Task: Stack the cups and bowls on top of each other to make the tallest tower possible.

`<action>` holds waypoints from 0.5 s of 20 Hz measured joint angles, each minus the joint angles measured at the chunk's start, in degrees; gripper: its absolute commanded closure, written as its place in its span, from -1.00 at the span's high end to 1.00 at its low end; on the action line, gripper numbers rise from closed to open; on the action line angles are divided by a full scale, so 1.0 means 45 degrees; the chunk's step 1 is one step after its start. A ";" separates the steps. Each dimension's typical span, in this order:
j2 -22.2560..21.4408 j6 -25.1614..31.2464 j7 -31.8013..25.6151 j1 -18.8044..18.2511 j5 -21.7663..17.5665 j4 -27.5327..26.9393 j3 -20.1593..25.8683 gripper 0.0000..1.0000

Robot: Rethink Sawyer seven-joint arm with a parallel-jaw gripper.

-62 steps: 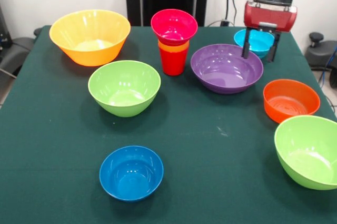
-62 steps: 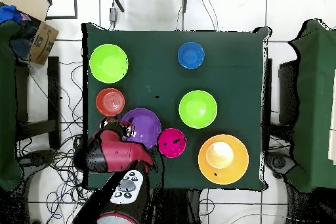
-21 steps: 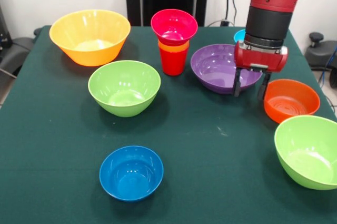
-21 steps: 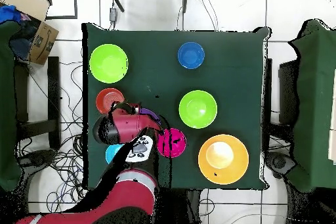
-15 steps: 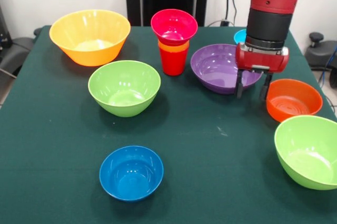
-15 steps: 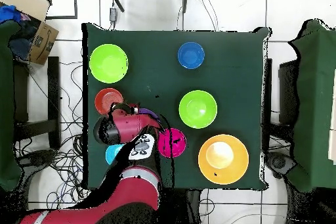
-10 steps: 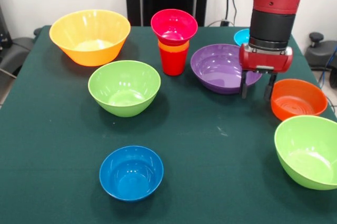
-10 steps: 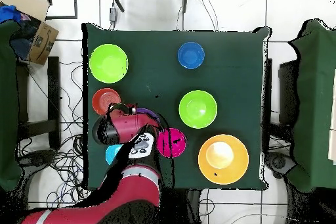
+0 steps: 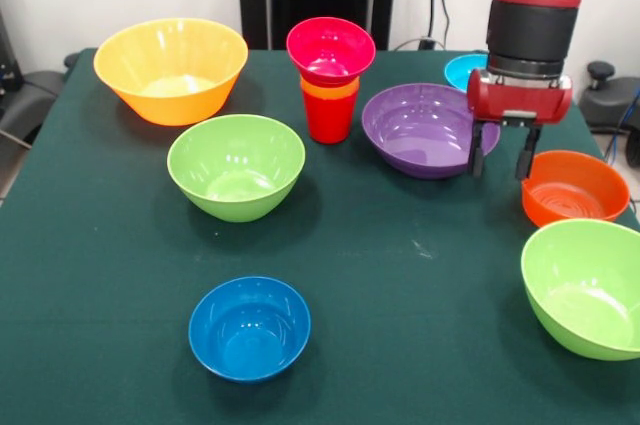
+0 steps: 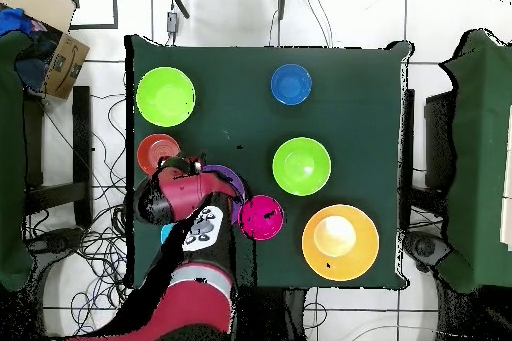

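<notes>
The tower stands at the back centre: a red cup, an orange cup nested in it, and the small pink bowl on top; from overhead only the pink bowl shows. My gripper is open and empty, low over the table between the purple bowl and the orange bowl. One finger is at the orange bowl's rim, on the side facing the purple bowl. The light blue bowl is mostly hidden behind the arm.
The large yellow-orange bowl is at the back left. One lime green bowl sits left of centre, the other at the front right edge. The dark blue bowl is in front. A cardboard box lies off the table.
The gripper came forward from the light blue bowl, went down between the purple and orange bowls, then shifted right. The orange bowl has slid to the right with it.
</notes>
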 measured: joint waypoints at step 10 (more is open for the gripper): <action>-0.0415 0.0003 0.0000 0.0934 -0.0003 -0.0055 -0.0918 1.00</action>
